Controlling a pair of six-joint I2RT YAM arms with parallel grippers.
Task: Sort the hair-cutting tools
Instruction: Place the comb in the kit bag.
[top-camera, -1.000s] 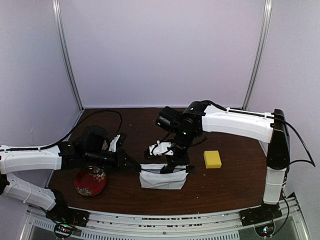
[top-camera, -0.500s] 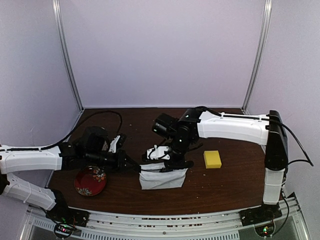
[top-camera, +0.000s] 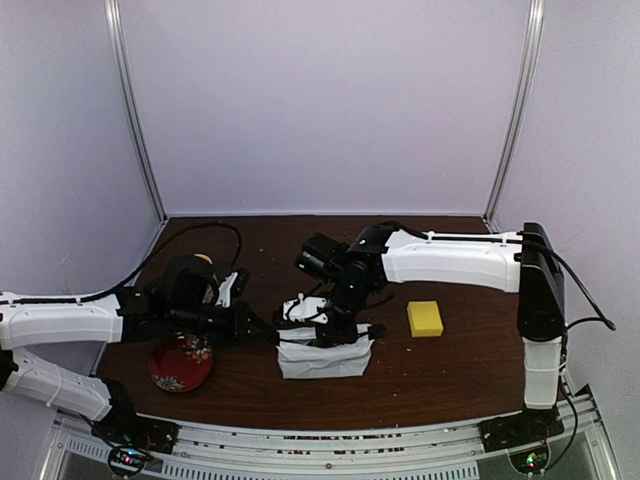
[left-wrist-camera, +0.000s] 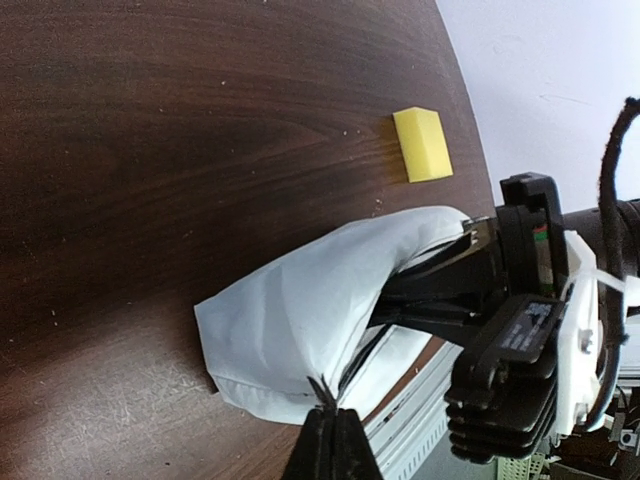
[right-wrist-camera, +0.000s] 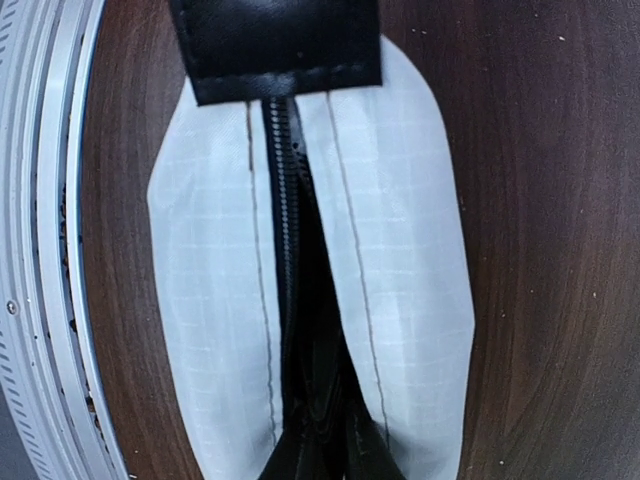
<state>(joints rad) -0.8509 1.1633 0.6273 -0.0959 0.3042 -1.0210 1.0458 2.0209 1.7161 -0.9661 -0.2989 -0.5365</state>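
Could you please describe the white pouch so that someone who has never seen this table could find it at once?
On the dark wooden table, look at the middle near the front edge. The white pouch stands there, a red patterned dish to its left and a yellow sponge block to its right. It alone is white fabric, with a black zipper along its top.

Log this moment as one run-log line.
left claw: shut on white pouch end | right claw: opening at zipper | yellow sponge: apart, on table
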